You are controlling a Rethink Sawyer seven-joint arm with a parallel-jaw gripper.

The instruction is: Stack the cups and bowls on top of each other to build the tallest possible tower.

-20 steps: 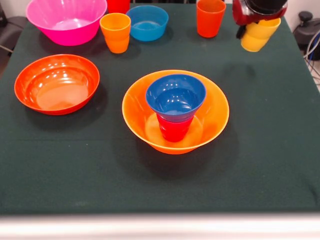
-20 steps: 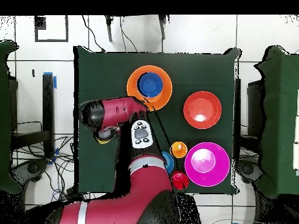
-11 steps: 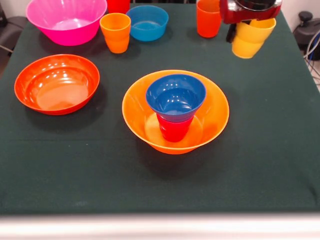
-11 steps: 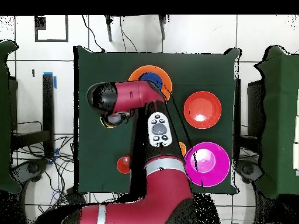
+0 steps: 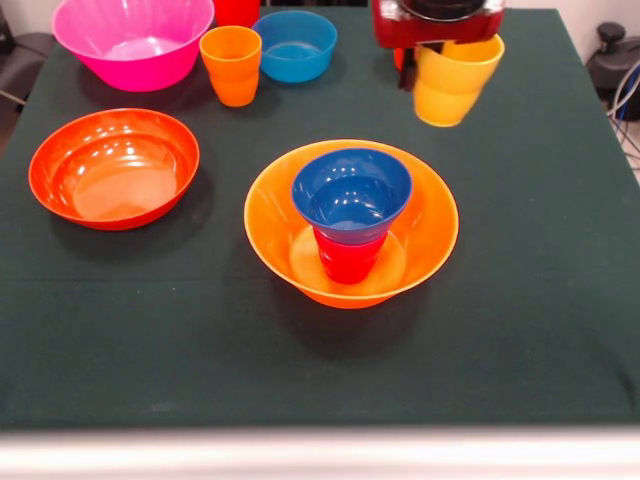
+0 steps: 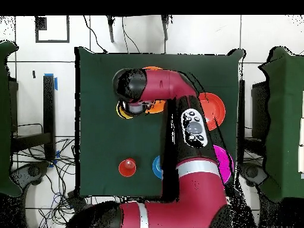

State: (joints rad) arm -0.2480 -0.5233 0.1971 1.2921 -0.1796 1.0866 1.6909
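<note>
On table (image 5: 560,330), five bowls (image 5: 351,222), five cups (image 5: 231,64)

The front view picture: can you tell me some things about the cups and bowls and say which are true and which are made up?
1. The gripper carries a yellow cup in the air. True.
2. The small dark blue bowl sits on a red cup inside the big yellow-orange bowl. True.
3. The shallow orange-red bowl has a cup standing in it. False: it is empty.
4. The yellow cup already rests on the tower. False: it hangs beyond the tower, apart from it.
5. The big pink bowl is upside down. False: it stands open side up.
</note>
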